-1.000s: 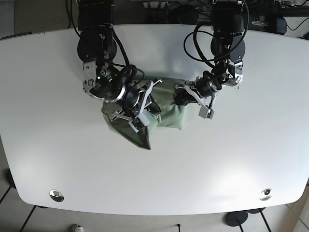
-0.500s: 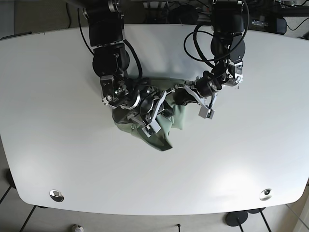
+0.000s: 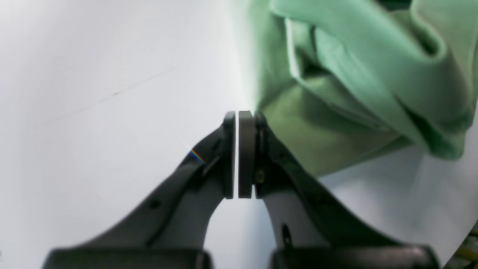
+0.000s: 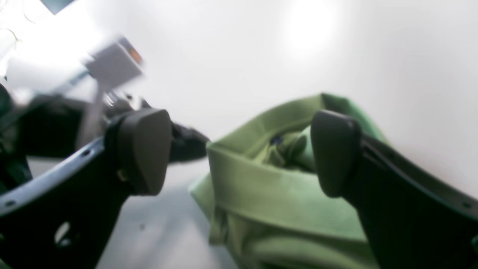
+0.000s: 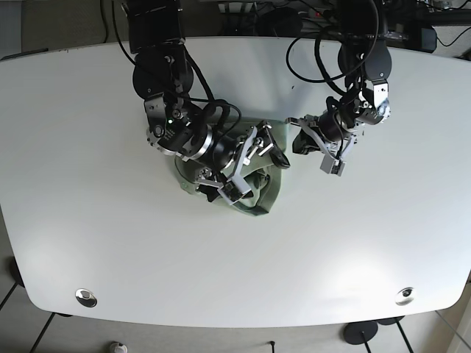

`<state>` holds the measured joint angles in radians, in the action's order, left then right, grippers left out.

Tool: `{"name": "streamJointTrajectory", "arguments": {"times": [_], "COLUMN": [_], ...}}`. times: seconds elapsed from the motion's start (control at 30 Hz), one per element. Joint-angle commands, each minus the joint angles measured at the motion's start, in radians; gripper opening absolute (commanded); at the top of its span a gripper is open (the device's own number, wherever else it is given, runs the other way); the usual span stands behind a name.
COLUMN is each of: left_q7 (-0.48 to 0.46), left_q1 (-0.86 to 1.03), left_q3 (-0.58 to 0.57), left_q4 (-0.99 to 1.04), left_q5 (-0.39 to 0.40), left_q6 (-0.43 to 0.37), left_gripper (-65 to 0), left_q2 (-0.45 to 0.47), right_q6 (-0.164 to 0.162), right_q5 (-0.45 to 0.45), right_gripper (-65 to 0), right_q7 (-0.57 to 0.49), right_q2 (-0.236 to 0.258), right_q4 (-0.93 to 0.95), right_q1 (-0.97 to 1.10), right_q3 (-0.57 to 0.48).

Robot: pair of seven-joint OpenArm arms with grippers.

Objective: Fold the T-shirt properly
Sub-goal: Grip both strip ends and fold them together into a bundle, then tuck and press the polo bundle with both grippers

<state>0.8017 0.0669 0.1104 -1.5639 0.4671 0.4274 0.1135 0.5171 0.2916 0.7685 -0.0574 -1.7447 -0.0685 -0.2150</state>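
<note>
**Green cloth bunched under the right jaws, left jaws closed beside it**

Green fabric, the T-shirt [image 5: 250,184], lies crumpled in a heap near the middle of the white tabletop [image 5: 88,184]. It is not flat; folds and a thick rolled hem stand up from the pile.

The right gripper [image 4: 242,153] hovers directly over the heap with its jaws wide apart and nothing between them. In the right wrist view the cloth sits just ahead of and below the gap, closer to the one jaw, whose pad overlaps the raised hem. The arm reaches in low from the far edge, wrist bent down and twisted over the bundle.

The left gripper [image 3: 238,153] has its jaws pressed together, a thin line of light between the pads, with no cloth caught in them. The shirt lies ahead of these jaws and off to one side; whether it touches the tip cannot be told. In the base view this gripper [image 5: 324,147] sits just beside the heap, clear of it.

The bundle's longer axis runs roughly from the left jaws toward the near edge of the tabletop. The right arm looks nearer and better placed for the next grasp; the shirt appears far from folded.
</note>
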Motion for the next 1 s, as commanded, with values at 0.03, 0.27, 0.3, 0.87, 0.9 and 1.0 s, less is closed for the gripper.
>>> {"name": "streamJointTrajectory", "arguments": {"times": [0.03,0.27,0.3,0.87,0.9,1.0], "left_q7": [-0.011,-0.011,-0.011,-0.015,-0.015,-0.015], "left_q1": [0.014,0.098,0.101,0.132,0.132,0.133], "left_q3": [0.024,0.18,0.182,0.185,0.185,0.185], "left_q4": [-0.074,-0.117,-0.117,-0.119,-0.119,-0.12], "left_q5": [0.019,0.017,0.017,0.017,0.017,0.017], "left_q6": [0.008,0.008,0.008,0.008,0.008,0.008], "left_gripper": [-65.0,-65.0,-65.0,-65.0,-65.0,-65.0], "left_q2": [0.03,0.124,0.133,0.131,0.131,0.131], "right_q6": [0.008,0.011,0.011,-0.001,-0.001,-0.001], "right_q5": [0.013,0.004,0.004,0.007,0.005,0.005], "right_gripper": [-8.7,-8.9,-9.0,-63.3,-63.3,-63.3], "right_q7": [-0.025,-0.025,-0.025,-0.025,-0.02,0.056], "right_q2": [0.004,0.009,0.009,0.052,0.04,-0.015], "right_q4": [-0.022,0.071,0.098,0.088,0.061,0.027], "right_q1": [0.003,-0.054,-0.07,-0.083,-0.075,-0.07], "right_q3": [-0.001,-0.077,-0.096,-0.154,-0.154,-0.159]}}
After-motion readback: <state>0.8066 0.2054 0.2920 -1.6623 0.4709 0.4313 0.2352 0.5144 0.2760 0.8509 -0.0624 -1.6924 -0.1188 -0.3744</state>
